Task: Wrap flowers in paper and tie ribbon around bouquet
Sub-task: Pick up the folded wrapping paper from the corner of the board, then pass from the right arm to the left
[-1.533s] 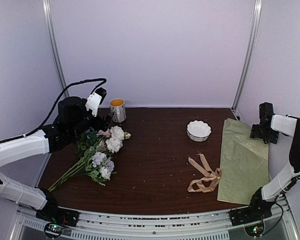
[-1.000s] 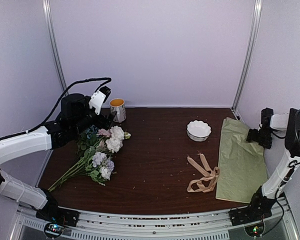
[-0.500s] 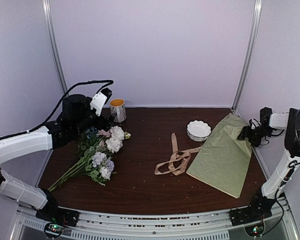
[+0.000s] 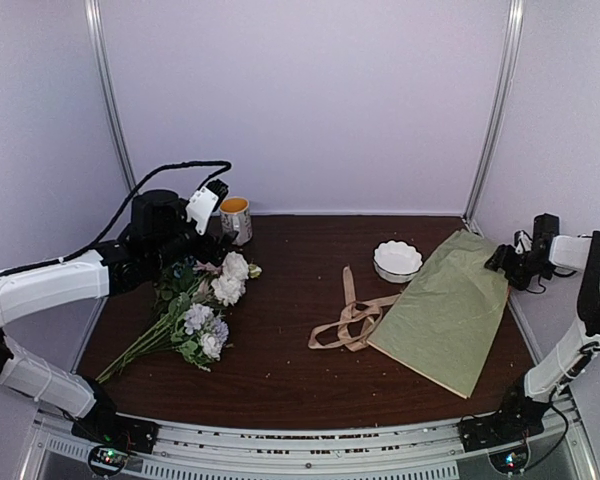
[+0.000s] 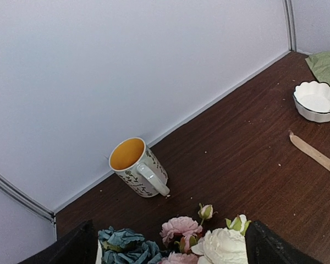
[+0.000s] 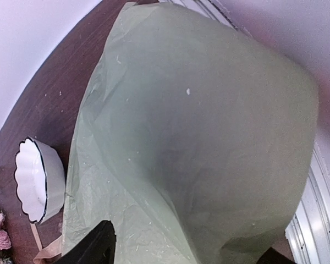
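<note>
White-shelled arms (image 4: 42, 286) with black joints (black cable (image 4: 180, 165) looping off the left).

Soft even light, faint shadows; the paper (image 6: 198, 137) looms slightly blurred close-up.

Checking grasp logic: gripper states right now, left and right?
Left gripper: open, over the flowers, holding nothing.
Right gripper: paper bulges between its jaws; cannot tell whether it grips.

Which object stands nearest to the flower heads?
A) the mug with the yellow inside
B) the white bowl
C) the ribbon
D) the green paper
A: the mug stands just behind the flowers, near the back wall, while the other three things lie far off to the right.
</note>
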Available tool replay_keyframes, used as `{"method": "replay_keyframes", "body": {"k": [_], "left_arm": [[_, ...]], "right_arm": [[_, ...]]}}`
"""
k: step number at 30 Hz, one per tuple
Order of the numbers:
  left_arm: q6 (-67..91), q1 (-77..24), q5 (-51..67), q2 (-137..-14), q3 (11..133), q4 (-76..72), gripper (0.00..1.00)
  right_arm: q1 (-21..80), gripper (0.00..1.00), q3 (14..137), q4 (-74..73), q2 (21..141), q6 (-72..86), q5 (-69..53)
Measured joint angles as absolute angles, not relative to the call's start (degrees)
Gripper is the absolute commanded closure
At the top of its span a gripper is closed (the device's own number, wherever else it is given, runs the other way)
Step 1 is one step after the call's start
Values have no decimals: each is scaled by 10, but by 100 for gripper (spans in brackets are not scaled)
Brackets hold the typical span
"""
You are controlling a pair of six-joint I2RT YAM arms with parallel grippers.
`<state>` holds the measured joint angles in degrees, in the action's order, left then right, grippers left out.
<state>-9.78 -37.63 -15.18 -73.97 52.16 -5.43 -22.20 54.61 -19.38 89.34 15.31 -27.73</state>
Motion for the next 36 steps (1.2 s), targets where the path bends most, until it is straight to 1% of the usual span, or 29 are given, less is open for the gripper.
{"method": "replay_keyframes", "body": {"k": [2, 3, 5, 6, 7, 9, 10, 13, 16, 18, 21, 26, 31, 36], "left_arm": [[-86, -377, -148, -745, 522, -54, 5], [-82, -379, -145, -749, 522, -53, 6], [-74, -384, -140, -758, 522, -53, 8], [-71, -388, -140, -763, 522, -53, 8], [-69, -394, -139, -770, 522, -53, 9], [-65, -410, -139, -786, 522, -52, 10], [-65, -419, -139, -794, 522, -50, 10], [-65, -450, -143, -820, 523, -43, 10], [-61, -474, -142, -851, 531, -27, 14], [-51, -478, -140, -874, 543, -15, 19], [-36, -477, -139, -916, 580, 15, 22], [-13, -477, -142, -985, 636, 49, 26], [-13, -491, -166, -1037, 666, 86, 27], [-34, -535, -194, -1085, 703, 106, 28]], "right_arm": [[-226, 36, 548, -186, 899, 154, -272], [-227, 40, 551, -185, 906, 154, -274], [-227, 53, 560, -184, 929, 153, -286], [-227, 63, 564, -182, 940, 152, -292], [-227, 70, 566, -182, 949, 152, -301], [-227, 98, 568, -180, 961, 156, -320], [-227, 100, 568, -181, 962, 157, -328], [-227, 100, 569, -182, 959, 159, -340], [-227, 100, 569, -195, 939, 159, -343], [-227, 100, 570, -212, 900, 159, -339], [-221, 100, 585, -239, 819, 159, -324], [-200, 100, 660, -274, 701, 157, -298], [-126, 100, 711, -297, 609, 149, -289], [-23, 100, 761, -329, 580, 122, -272]]}}
